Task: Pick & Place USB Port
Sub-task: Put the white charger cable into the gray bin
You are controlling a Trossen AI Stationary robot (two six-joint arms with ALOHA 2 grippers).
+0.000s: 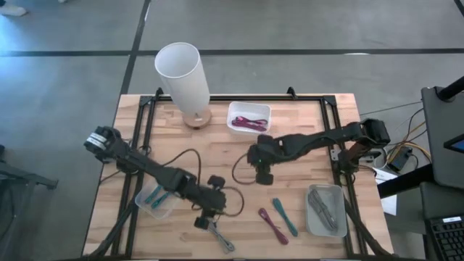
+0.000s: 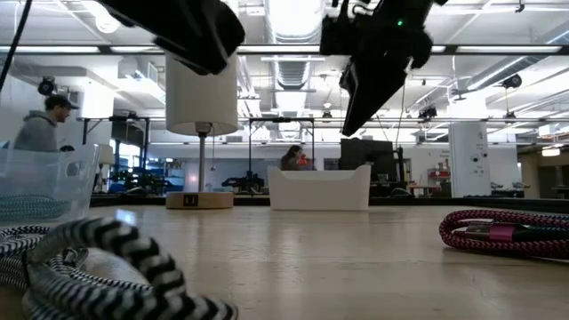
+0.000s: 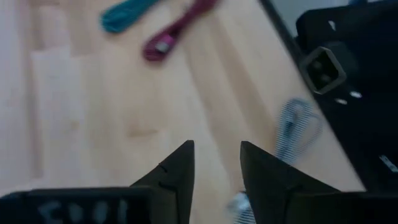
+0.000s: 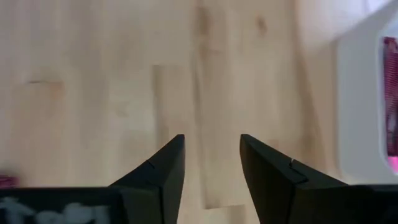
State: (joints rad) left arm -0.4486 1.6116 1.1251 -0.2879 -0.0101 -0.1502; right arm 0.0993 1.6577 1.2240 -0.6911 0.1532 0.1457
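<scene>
Three loose USB cables lie flat near the table's near edge: a black-and-white striped one (image 1: 221, 239) (image 2: 116, 258) (image 3: 292, 127), a magenta one (image 1: 272, 225) (image 2: 507, 233) (image 3: 177, 31) and a teal one (image 1: 284, 216) (image 3: 127, 14). My left gripper (image 1: 206, 217) (image 3: 217, 162) hovers open above bare wood just beside the striped cable, touching nothing. My right gripper (image 1: 262, 174) (image 4: 211, 162) (image 2: 373, 84) is open too. It hangs above bare wood at the table's middle, between the white tray (image 1: 249, 116) (image 4: 360, 93) and the loose cables.
The white tray at the far side holds magenta cables. A clear container (image 1: 156, 199) (image 2: 44, 182) on the left holds teal cables, and a grey tray (image 1: 325, 210) on the right holds grey ones. A white lamp (image 1: 185, 72) (image 2: 202, 107) stands at the far edge. A black cord (image 1: 181, 156) loops across the middle.
</scene>
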